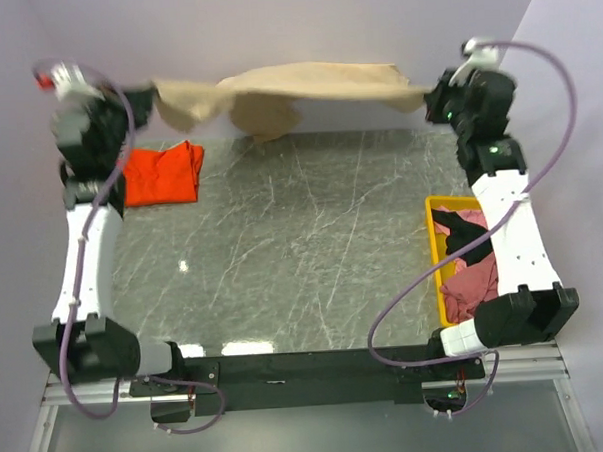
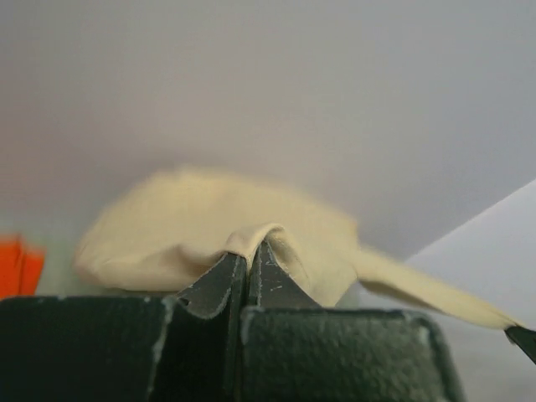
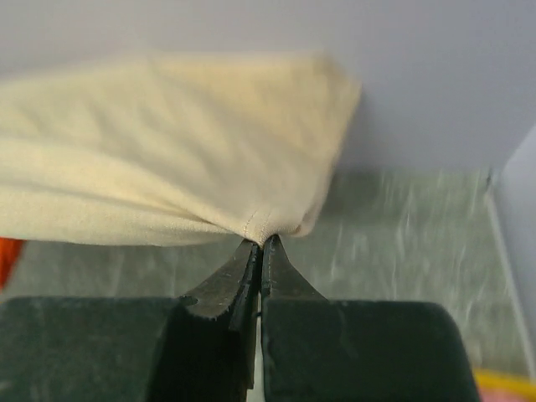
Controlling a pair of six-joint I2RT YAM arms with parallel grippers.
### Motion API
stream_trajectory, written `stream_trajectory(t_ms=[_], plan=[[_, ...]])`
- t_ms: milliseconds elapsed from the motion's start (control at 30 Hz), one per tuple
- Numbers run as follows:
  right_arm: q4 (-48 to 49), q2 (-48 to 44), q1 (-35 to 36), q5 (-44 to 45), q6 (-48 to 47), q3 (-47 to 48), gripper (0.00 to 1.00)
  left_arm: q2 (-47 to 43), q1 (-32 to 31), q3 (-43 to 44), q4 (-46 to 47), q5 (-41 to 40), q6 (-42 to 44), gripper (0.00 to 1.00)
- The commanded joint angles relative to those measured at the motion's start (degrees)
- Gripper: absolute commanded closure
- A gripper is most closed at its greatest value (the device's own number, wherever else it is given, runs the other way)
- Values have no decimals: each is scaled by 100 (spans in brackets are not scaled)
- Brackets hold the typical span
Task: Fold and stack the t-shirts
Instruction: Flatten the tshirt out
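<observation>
The tan-beige t-shirt [image 1: 285,87] hangs stretched in the air along the back wall between both grippers, sagging in a bunch [image 1: 267,117] left of middle. My left gripper [image 1: 147,91] is shut on its left end; in the left wrist view the cloth [image 2: 209,226] is pinched at the fingertips [image 2: 249,249]. My right gripper [image 1: 431,98] is shut on its right end; the right wrist view shows the cloth [image 3: 167,151] pinched at the tips [image 3: 260,241]. A folded orange-red t-shirt [image 1: 161,174] lies on the table at the back left. Pink and dark shirts [image 1: 470,264] lie in the yellow tray.
The yellow tray [image 1: 434,242] sits at the table's right edge under my right arm. The marble table top [image 1: 302,246] spreads between the arms. The purple wall runs close behind the held shirt and along the right side.
</observation>
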Motion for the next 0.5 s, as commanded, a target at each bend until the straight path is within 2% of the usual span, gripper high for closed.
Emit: stream_trajectory(t_ms=[0,33,133,233,300,333,467], plan=[[325,-174,-44,103,117,-1211,100,-684,-8,-2012,291,-150,-330,99],[377,-227,-44,103,179,-1771,100,-895,-26,-2800,195,-220,-427,99],[299,-351,-44,112,556,-2669,100,-1616,-307,-3955,-384,-738,-472,99],[316,-377,-44,129,1066,-3417,100,-2144,-754,-4747,-1132,-1299,-559,99],[299,-421,-44,121,1269,-3666,100,-2408,-843,-4969,-1849,-1520,-586,99],[177,-447,-44,251,1322,-3797,100,-2478,-896,-4979,-2089,-1904,-699,99],[-166,-833,-44,314,1514,-4009,100,-2978,-1054,-5032,-2767,-1961,-1297,100]])
